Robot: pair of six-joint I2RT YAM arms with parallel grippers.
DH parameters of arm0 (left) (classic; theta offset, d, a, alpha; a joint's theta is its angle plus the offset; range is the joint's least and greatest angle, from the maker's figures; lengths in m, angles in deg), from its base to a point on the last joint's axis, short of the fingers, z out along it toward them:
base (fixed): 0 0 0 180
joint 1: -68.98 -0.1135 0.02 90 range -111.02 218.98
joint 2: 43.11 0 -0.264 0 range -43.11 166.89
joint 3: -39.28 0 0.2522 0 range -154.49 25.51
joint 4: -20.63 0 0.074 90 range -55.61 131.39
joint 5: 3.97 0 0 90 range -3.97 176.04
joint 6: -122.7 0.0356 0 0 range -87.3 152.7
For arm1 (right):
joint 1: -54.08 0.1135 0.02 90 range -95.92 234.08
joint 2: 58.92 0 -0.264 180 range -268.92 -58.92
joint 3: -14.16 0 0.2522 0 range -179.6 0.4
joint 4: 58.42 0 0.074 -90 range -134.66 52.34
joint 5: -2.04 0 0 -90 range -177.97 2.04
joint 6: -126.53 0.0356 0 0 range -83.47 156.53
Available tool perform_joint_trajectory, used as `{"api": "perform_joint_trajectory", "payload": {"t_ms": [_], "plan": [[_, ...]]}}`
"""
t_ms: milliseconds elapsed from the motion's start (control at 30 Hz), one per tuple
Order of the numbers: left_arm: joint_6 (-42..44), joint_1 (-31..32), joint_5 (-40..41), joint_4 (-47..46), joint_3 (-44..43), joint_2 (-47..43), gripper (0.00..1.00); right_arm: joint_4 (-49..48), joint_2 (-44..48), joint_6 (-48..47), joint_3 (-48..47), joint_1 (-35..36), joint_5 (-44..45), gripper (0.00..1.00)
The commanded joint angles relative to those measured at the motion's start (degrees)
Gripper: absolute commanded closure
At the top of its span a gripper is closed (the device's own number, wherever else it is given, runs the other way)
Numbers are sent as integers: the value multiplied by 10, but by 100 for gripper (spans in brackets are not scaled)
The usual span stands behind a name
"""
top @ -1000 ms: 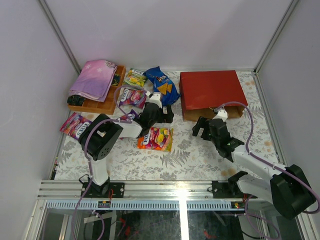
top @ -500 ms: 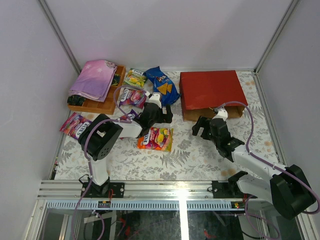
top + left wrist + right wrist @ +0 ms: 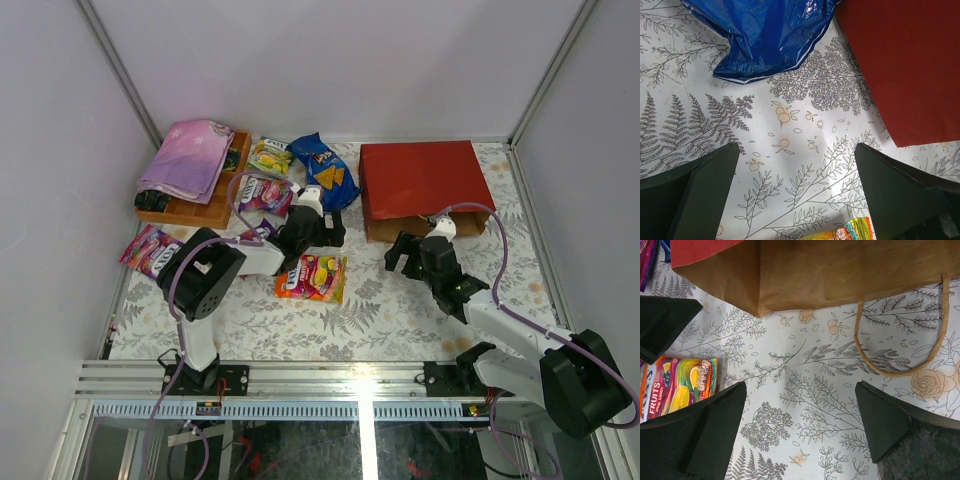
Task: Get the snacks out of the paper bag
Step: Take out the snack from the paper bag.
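Little has moved: left pincer [image 3: 796,150] and right pincer [image 3: 800,387] hover spread wide, empty, by the paper bag [image 3: 420,175].

We're looking into a robotics lab test cell here: plain pale wall panels [image 3: 330,60] are closing in the workspace, aluminium posts [image 3: 120,70] are framing its corners, and the left arm [image 3: 205,275] and right arm [image 3: 520,350] are sitting bolted to a metal rail [image 3: 280,380], purple cables [image 3: 498,240] looping over a fern-print tablecloth [image 3: 380,310].
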Motion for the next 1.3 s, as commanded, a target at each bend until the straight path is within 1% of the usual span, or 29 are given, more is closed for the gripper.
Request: {"api": "perform_joint_trajectory", "payload": {"t_ms": [0, 300, 467, 600, 667, 733, 833, 967, 1067, 1200, 1267], "plan": [[18, 2, 15, -3, -30, 15, 0, -24, 9, 0, -4, -4, -6, 2], [42, 0, 17, 29, -109, 62, 0, -16, 17, -7, -6, -5, 0, 3], [51, 0, 13, 38, -127, 64, 0, -18, 14, -8, -3, -6, 2, 3], [55, 0, 12, 56, -132, 33, 0, -32, 9, -7, 6, -26, -22, 2], [59, 0, 15, 65, -132, 11, 0, -53, 10, 1, 20, -59, -62, 3], [62, -1, 18, 75, -131, -9, 0, -77, 10, 14, 32, -101, -108, 6], [57, -3, 23, 88, -128, -36, 0, -127, -5, 42, 46, -134, -148, 9], [44, -7, 25, 106, -126, -61, 0, -251, -45, 120, 74, -170, -181, 14], [44, -9, 27, 117, -123, -77, 0, -315, -82, 179, 73, -185, -176, 17], [40, -14, 37, 132, -117, -94, 0, -328, -140, 197, 34, -191, -128, 20], [34, -19, 43, 138, -109, -104, 0, -354, -169, 199, 16, -199, -104, 21]]}}
